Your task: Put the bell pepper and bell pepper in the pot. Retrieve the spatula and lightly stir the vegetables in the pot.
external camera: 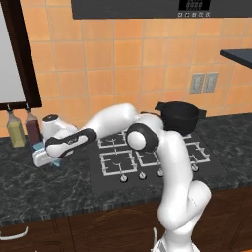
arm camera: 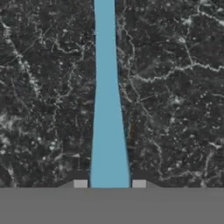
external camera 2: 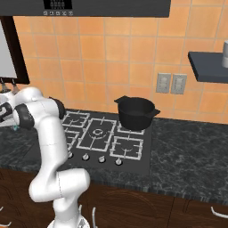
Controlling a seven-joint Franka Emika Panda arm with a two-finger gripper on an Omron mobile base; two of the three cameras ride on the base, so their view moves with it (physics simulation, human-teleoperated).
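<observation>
The light-blue spatula [arm camera: 106, 109] lies flat on the dark speckled counter, and its handle runs between my two finger tips. My gripper [arm camera: 109, 183] is shut on the spatula. From the left base camera my gripper [external camera: 45, 158] is low over the counter left of the stove, with a bit of the blue spatula [external camera: 56, 164] showing under it. The black pot [external camera: 180, 116] [external camera 2: 135, 113] stands on the back right burner, far from the hand. The bell peppers are out of view.
Two bottles, one olive [external camera: 15, 130] and one dark red [external camera: 33, 129], stand against the wall just behind my hand. The gas stove [external camera: 116, 164] lies between the hand and the pot. A dark shelf [external camera 2: 208, 67] juts out at the right.
</observation>
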